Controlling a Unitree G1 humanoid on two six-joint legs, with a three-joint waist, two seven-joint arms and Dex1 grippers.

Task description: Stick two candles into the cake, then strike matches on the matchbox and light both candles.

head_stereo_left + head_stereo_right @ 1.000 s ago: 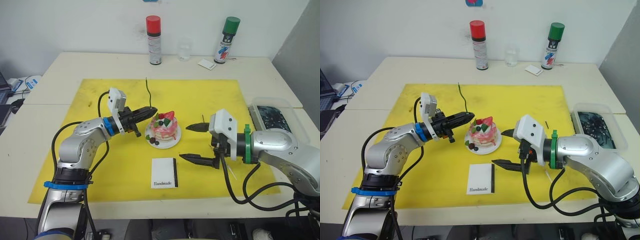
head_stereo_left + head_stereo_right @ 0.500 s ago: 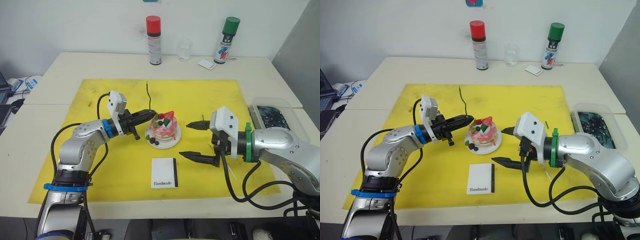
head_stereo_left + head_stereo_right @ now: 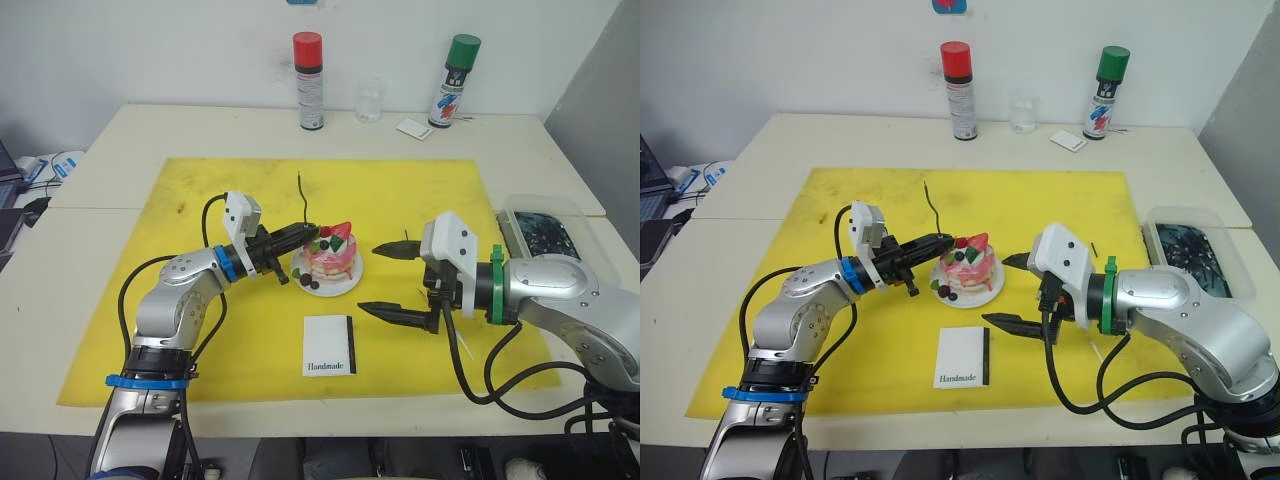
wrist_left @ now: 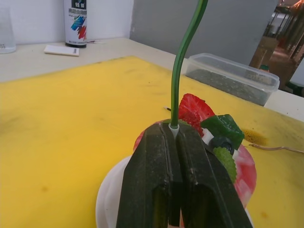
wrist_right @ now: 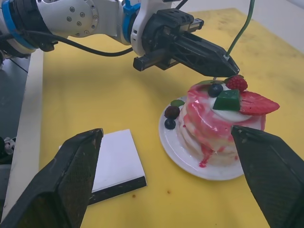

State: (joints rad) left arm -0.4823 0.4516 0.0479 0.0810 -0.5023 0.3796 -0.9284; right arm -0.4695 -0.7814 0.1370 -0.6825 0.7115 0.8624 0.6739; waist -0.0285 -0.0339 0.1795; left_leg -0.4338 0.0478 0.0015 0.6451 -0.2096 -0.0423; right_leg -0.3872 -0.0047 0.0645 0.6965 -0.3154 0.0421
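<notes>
A yellow mat (image 3: 400, 190) is being carried by a cream table (image 3: 150, 130) set against a white wall. At the table's 12 o'clock edge a red-capped spray can (image 3: 307, 80), a clear cup (image 3: 368, 100), a small white card (image 3: 412, 128) and a green-capped spray can (image 3: 447, 80) are being kept in a row. At 3 o'clock, off the mat, dark contents are being held in a clear lidded tub (image 3: 540, 228); what they are cannot be told.

Near the mat's middle the cake (image 3: 330, 258) is being borne on a white plate (image 3: 345, 287), with a strawberry and dark berries on top. The matchbox (image 3: 329, 346) is lying flat at 6 o'clock of the cake, apart from the plate, its black strip turned toward 3 o'clock.

The green candle (image 4: 183, 57) is being gripped at its pale lower end by the clenched left gripper (image 3: 303, 231), which is being held at 9 o'clock of the cake, at its top edge. The candle is being kept nearly upright, its lower end at the cake's top; whether it is already pushed in cannot be told.

The right gripper (image 3: 385, 282) is being held at 3 o'clock of the cake with its fingers spread wide and nothing between them, clear of plate and matchbox. A thin pale stick (image 3: 461, 341), probably the second candle, is lying on the mat beneath the right forearm.
</notes>
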